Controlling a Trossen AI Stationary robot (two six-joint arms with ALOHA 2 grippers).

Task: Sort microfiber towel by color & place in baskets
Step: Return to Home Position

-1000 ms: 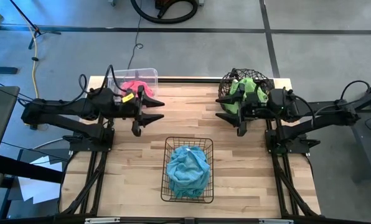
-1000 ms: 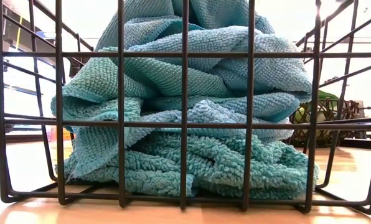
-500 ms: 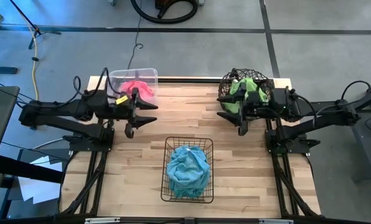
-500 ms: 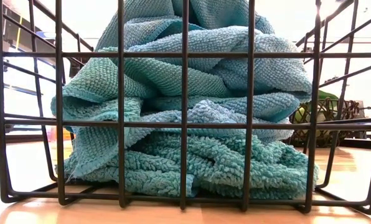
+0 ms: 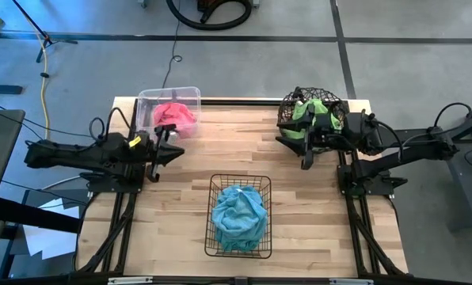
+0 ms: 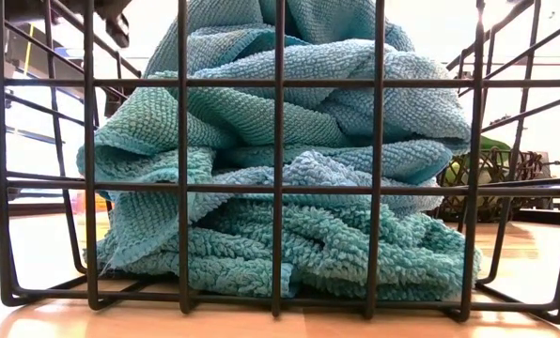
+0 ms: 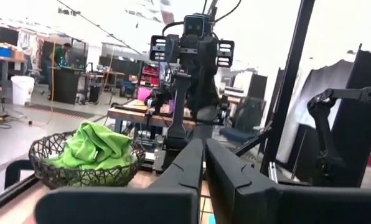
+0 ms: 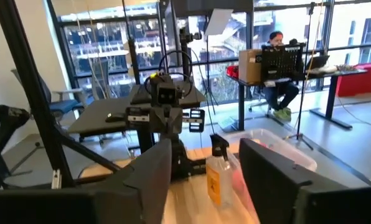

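Observation:
Pink towels (image 5: 175, 113) lie in the clear tub (image 5: 190, 93) at the far left. Lime green towels (image 5: 311, 111) fill the round wire basket (image 5: 287, 107) at the far right, also seen past my left fingers as the green towels (image 7: 97, 144). Light blue towels (image 5: 237, 210) are heaped in the black wire-grid basket (image 5: 215, 237) near the front middle, which fills the low view as the grid basket (image 6: 180, 188). My left gripper (image 5: 175, 153) hovers shut and empty in front of the tub. My right gripper (image 5: 293, 152) stands open and empty just in front of the round basket.
Bare wooden tabletop (image 5: 228, 150) lies between the two arms and around the grid basket. In the right wrist view a small bottle (image 8: 216, 174) stands beside the clear tub (image 8: 279, 149). A person sits at a desk (image 8: 277, 68) far behind the table.
My left gripper has drawn back toward the table's left edge, away from the middle, and its fingers have shut on nothing. The towels and baskets have stayed where they were.

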